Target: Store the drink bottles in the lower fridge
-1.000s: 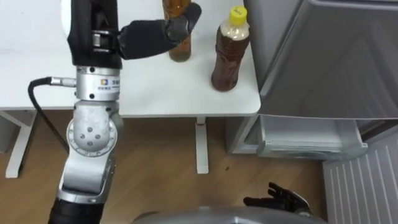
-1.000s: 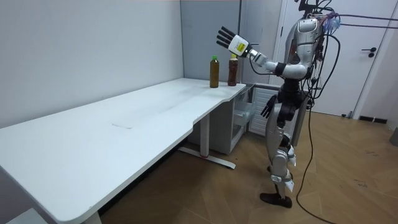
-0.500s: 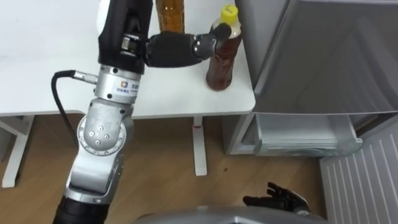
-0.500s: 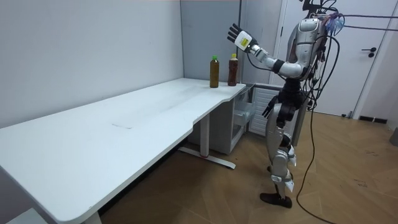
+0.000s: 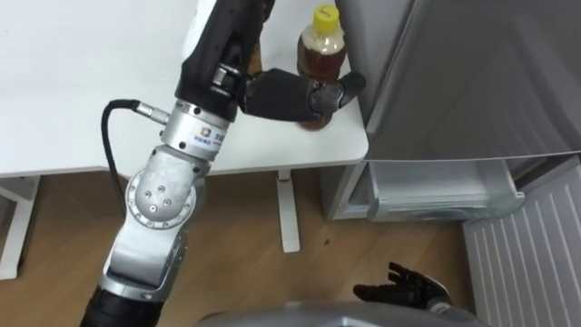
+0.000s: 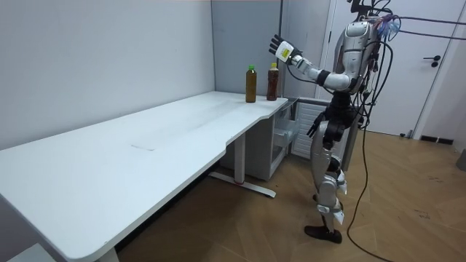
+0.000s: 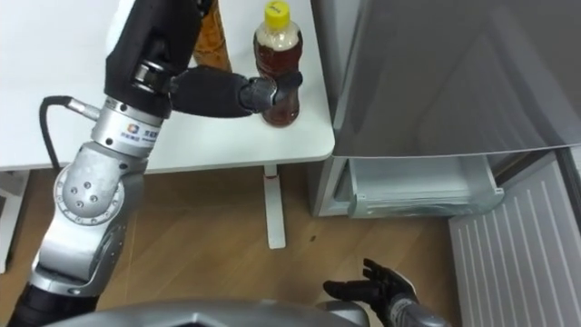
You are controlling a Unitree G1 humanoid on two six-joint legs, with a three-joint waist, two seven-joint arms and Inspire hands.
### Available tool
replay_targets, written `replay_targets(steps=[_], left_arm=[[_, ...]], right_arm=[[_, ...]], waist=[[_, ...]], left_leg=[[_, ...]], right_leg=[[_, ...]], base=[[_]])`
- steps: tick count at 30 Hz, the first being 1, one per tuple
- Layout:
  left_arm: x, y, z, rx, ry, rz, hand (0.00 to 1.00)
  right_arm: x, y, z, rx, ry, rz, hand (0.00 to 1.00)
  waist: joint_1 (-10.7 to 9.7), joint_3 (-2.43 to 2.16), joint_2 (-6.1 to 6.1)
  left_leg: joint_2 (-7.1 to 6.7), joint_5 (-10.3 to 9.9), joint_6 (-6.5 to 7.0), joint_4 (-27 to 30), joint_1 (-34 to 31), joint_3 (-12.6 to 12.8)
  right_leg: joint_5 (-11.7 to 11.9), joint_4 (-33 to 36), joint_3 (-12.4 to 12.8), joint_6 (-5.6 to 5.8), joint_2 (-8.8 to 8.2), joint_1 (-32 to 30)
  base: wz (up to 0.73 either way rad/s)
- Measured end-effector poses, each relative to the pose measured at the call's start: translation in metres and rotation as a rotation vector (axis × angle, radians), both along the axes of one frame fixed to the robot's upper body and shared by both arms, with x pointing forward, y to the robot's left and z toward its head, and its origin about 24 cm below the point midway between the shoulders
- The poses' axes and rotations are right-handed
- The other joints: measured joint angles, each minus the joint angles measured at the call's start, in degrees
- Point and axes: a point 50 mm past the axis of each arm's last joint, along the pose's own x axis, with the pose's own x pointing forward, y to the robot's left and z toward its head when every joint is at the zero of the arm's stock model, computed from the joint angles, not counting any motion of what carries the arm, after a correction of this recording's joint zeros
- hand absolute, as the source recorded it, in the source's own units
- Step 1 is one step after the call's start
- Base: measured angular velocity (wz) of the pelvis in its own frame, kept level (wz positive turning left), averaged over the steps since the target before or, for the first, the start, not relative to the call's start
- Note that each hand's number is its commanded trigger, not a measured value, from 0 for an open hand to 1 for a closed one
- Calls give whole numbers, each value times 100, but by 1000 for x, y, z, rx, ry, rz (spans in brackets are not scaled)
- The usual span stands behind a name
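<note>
A brown tea bottle with a yellow cap (image 5: pixel 320 45) (image 7: pixel 277 64) (image 6: pixel 272 81) stands at the right corner of the white table (image 5: pixel 73 109). An amber bottle with a green cap (image 7: pixel 211 36) (image 6: pixel 250 84) stands to its left, partly behind my left forearm. My left hand (image 5: pixel 290 94) (image 7: pixel 222 91) is open, its thumb pointing right across the front of the yellow-capped bottle's lower half. In the room view that hand (image 6: pixel 280 49) is raised above the bottles. My right hand (image 5: pixel 399 292) (image 7: pixel 368 289) hangs low at my side, open and holding nothing.
The grey fridge (image 5: pixel 481 82) stands right of the table, its upper door shut. Its lower compartment (image 5: pixel 445 191) (image 7: pixel 418 186) is pulled open near the floor. I stand on the wooden floor (image 6: pixel 408 225) at the table's corner.
My left hand has swung right, from in front of the amber bottle to in front of the yellow-capped one. The eye view has shifted right as well. The right hand is unchanged.
</note>
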Motion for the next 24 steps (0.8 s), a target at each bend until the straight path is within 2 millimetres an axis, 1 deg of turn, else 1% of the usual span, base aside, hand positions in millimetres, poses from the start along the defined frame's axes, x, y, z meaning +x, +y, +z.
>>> replay_targets(steps=[4,5,9,11,17,20,24], left_arm=[[1,0,-3,12,17,-10,0],[2,0,-7,18,34,-12,0],[6,1,-22,42,110,-5,0],[7,1,-26,48,128,-2,0],[9,4,-33,69,165,4,0],[9,5,-34,74,172,7,0],[9,5,-34,74,174,11,0]], right_arm=[[0,0,0,0,4,0,0],[0,0,0,0,4,2,0],[1,0,0,0,4,4,0],[1,0,0,0,4,4,0],[1,2,-1,6,11,4,0],[1,3,-1,8,11,4,0],[1,4,-1,11,10,2,0]], waist=[[-7,-5,11],[-6,8,-10],[-6,10,-24],[-4,6,-37],[15,-13,-77],[9,-2,-107],[-1,-11,-123]], left_leg=[[1,0,0,-5,8,1],[2,0,0,-10,5,1],[3,0,0,-15,-9,6],[3,0,0,-17,-13,7],[5,1,0,-18,11,62],[8,1,1,-18,31,88],[10,0,1,-13,37,128]], right_leg=[[0,11,6,0,0,-40],[0,24,8,0,0,-49],[0,33,16,0,0,-66],[-1,32,17,0,0,-81],[-1,34,63,0,-1,-84],[-1,72,98,0,-1,-75],[1,79,133,-1,-1,-80]], base=[[0],[0],[0],[0],[-4],[-6],[-4]])
